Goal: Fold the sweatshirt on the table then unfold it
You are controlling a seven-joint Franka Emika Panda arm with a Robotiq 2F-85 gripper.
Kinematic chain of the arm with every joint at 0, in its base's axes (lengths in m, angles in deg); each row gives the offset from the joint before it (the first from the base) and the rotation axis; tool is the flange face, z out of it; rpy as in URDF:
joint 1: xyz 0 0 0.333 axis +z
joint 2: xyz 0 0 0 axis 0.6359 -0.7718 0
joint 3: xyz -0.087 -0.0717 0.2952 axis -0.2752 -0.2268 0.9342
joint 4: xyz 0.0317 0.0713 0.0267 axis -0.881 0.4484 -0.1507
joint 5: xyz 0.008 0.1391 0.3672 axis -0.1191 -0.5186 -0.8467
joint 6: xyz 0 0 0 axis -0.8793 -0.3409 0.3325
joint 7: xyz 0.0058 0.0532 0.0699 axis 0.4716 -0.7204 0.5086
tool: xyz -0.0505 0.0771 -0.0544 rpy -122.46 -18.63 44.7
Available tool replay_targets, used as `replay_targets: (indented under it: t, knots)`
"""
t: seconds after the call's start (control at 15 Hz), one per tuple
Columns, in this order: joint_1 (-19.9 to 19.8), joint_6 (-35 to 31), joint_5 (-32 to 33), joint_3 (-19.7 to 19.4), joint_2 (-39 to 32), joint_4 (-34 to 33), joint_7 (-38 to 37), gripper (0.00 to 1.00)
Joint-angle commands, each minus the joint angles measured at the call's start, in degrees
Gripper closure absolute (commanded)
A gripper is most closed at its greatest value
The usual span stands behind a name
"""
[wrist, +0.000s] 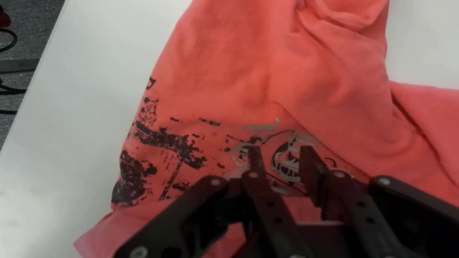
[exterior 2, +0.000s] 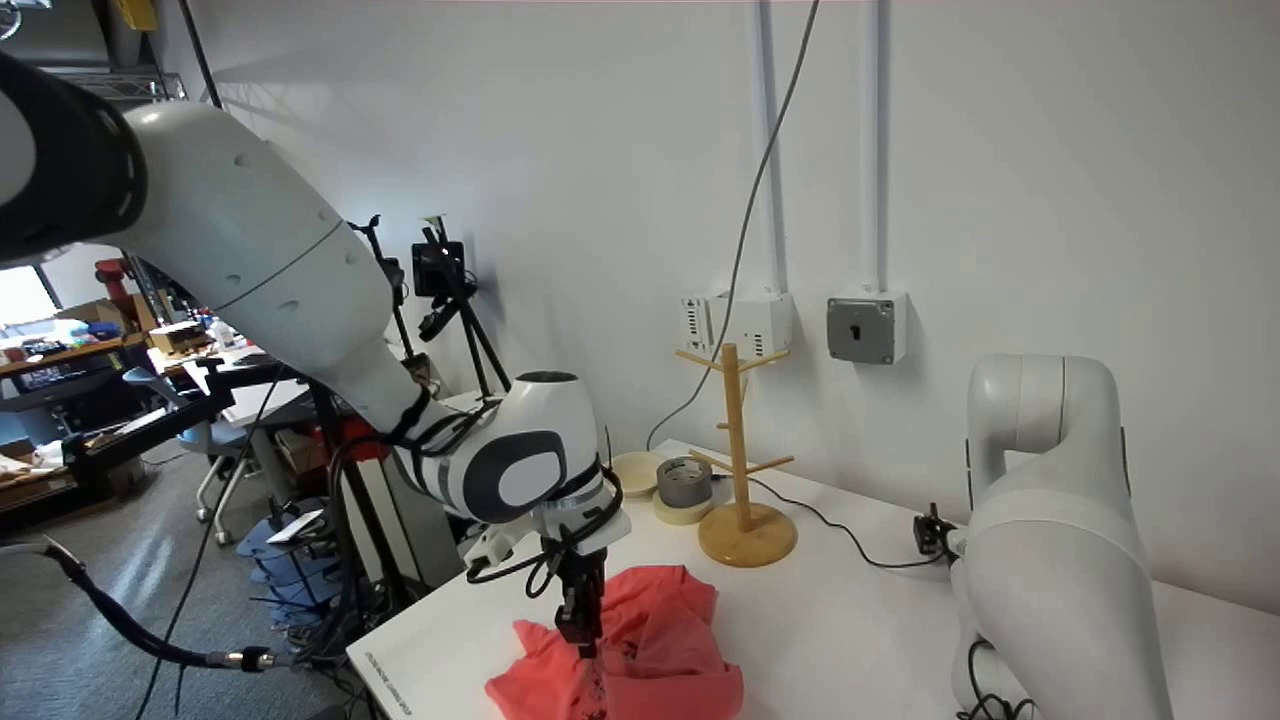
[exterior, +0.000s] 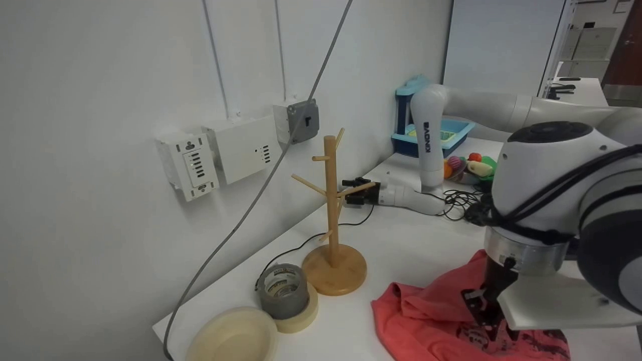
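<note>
The coral sweatshirt (exterior: 416, 326) lies rumpled on the white table (exterior: 346, 326), and both exterior views show it. Loose folds cross the fabric, and part of the dark print on the sweatshirt (wrist: 229, 71) is visible in the wrist view. My gripper (wrist: 281, 152) points down over that print, its fingers parted with a moderate gap and no cloth pinched between them. In an exterior view the gripper (exterior 2: 585, 648) is low over the middle of the garment; whether the tips touch the cloth I cannot tell. The arm hides some of the sweatshirt.
A wooden peg stand (exterior: 333, 271) rises just beyond the sweatshirt. Beside it are stacked tape rolls (exterior: 286, 298) and a cream bowl (exterior: 233, 338). Another white arm (exterior 2: 1060, 540) rests on the table, with colourful toys (exterior: 476, 168) near it. The table's edge (wrist: 32, 80) borders the floor.
</note>
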Motion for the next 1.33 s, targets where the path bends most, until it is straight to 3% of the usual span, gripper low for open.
replay_targets:
  t: [0.0,0.27,0.33,0.53,0.73,1.0,1.27]
  knots:
    - [-0.6,0.9,-0.1,0.8,-0.6,-1.5,3.1,0.35]
    - [-0.5,-5.2,-0.6,1.7,-2.9,-3.1,5.4,0.05]
    - [-0.4,-7.2,-0.9,2.1,-3.6,-3.6,6.4,0.01]
    - [-0.1,-12.3,-2.4,3.5,-6.0,-5.2,9.6,0.00]
    - [2.2,-17.2,-3.1,1.8,-9.2,-7.8,7.2,0.00]
    - [6.6,-22.6,-5.5,-3.3,-14.2,-12.2,2.7,0.00]
    - [11.9,-22.4,-7.1,-9.9,-18.2,-16.2,-2.0,0.00]
